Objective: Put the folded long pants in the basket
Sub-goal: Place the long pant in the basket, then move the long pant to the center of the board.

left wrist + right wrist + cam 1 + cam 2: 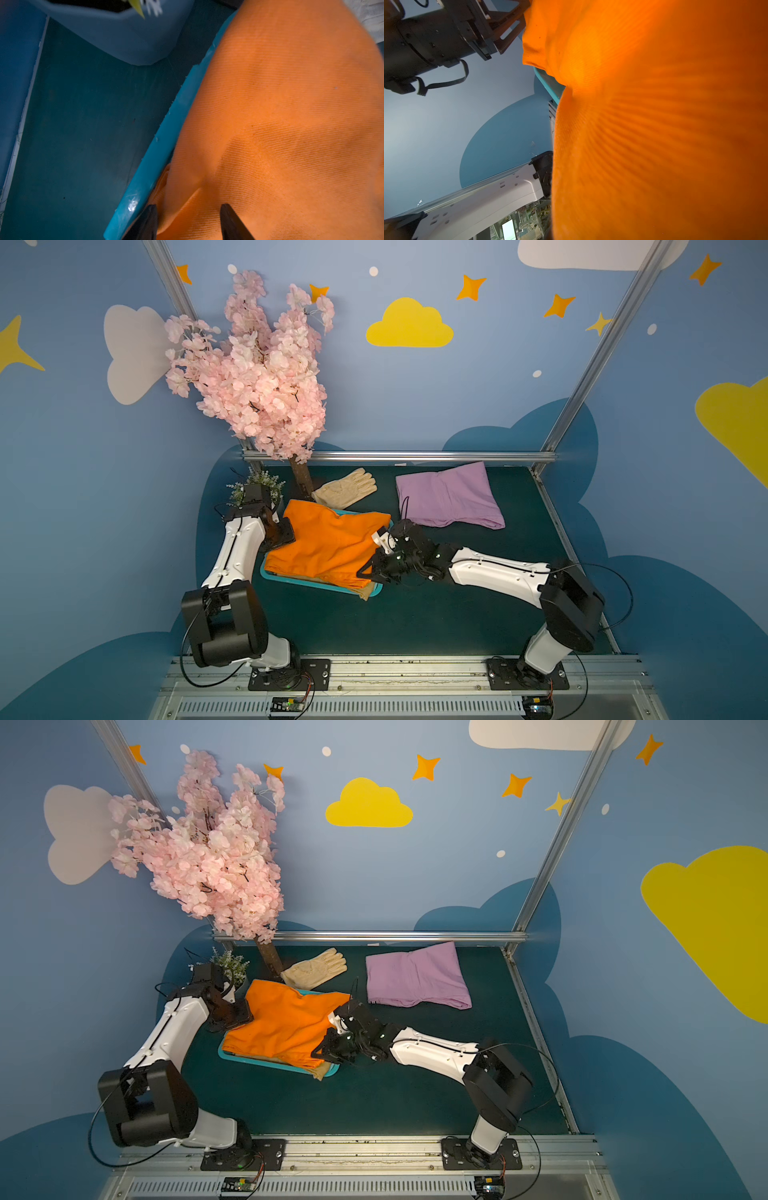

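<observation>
The orange long pants (328, 543) (286, 1023) lie spread over the teal basket (299, 580) (257, 1058), with a tan pair (365, 593) under them poking out at the near corner. My right gripper (376, 551) (330, 1031) is shut on the orange cloth's right edge; folds fan out from the pinch, and its fingertips are hidden in the right wrist view. At the left edge my left gripper (286, 531) (187, 207) stands open, tips apart on the orange cloth (291, 104) beside the basket rim (176, 116). The lilac long pants (449, 497) (415, 977) lie folded at the back right.
A cream glove (345, 487) lies behind the basket. The pink blossom tree (257, 373) stands at the back left, with a small potted plant (257, 485) just behind my left wrist. A metal frame rail (399, 456) runs along the table's back edge.
</observation>
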{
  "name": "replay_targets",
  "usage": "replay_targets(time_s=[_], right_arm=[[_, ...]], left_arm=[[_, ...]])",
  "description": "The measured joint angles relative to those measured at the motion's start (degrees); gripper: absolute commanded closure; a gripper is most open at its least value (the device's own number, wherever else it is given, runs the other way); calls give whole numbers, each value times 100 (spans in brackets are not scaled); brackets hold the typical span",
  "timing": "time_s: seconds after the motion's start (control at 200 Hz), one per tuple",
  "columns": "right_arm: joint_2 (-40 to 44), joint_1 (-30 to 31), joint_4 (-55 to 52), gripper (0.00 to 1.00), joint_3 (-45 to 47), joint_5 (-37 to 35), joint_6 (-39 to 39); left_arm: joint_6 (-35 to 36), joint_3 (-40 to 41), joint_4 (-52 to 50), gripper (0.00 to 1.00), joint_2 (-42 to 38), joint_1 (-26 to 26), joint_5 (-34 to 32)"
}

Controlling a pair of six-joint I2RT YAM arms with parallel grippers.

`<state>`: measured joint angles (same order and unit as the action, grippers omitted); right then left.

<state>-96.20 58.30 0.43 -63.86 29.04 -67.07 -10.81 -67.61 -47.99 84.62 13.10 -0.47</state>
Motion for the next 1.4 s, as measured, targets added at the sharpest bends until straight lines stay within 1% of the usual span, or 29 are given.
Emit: replay_targets(time_s=[0.015,0.025,0.08,0.115,0.155,0.185,0.265,0.315,0.37,0.43,0.471,0.536,0.556,0.611,0.676,0.751,0.841,0.946,1.081,1.256,1.286,1.397], right_arm=[[15,-9,0,100,52,-2,2],[17,-9,0,97,72,0,0],[46,-20,-22,75,186,-2,22],[48,-26,-70,64,192,4,59],[61,-28,-175,55,179,28,177],[87,-33,-302,50,153,37,273],[234,-87,-793,41,-7,-7,664],[463,-157,-1152,36,-85,-85,938],[839,-304,-1504,33,-120,-177,1237],[1351,-608,-1816,29,-120,-367,1473],[1698,-870,-1943,24,-111,-538,1602],[2260,-1419,-1974,19,-9,-844,1775],[2422,-1600,-1956,18,48,-927,1840],[2728,-2074,-1932,17,225,-1182,1987],[2793,-2540,-1915,17,389,-1335,2109],[2441,-2970,-1888,19,444,-1340,2120],[1478,-3373,-1818,22,297,-1067,2127],[284,-3580,-1659,20,31,-942,2175],[-621,-3698,-1086,20,11,-951,2026],[-1342,-3969,-551,22,-140,-990,1539],[-1364,-4002,-492,22,-149,-964,1486],[-1370,-4103,-258,21,-164,-1207,1419]], left_arm=[[0,0,-2,45,0,0,-9],[0,0,-4,45,0,0,-20],[-7,2,-20,44,-11,0,-52],[-9,4,-35,43,-26,0,-68],[-13,17,-44,43,-63,0,-85],[-13,35,-50,43,-101,0,-98],[-33,66,-85,42,-214,2,-122],[-46,79,-109,42,-328,2,-129],[-76,122,-85,38,-516,0,-133],[-111,223,-31,36,-815,0,-162],[-131,280,7,34,-1027,0,-181],[-149,382,138,33,-1414,-2,-210],[-151,417,186,33,-1526,-2,-216],[-146,542,356,27,-1862,-2,-256],[-153,688,538,23,-2227,-2,-317],[-157,824,710,22,-2549,-2,-356],[-155,898,850,22,-2723,-2,-339],[-153,901,951,22,-2680,-4,-273],[-136,901,997,23,-2524,-13,-210],[-114,905,999,23,-2485,-24,-208],[-109,907,1001,23,-2496,-28,-208],[-96,925,1010,23,-2496,-44,-208]])
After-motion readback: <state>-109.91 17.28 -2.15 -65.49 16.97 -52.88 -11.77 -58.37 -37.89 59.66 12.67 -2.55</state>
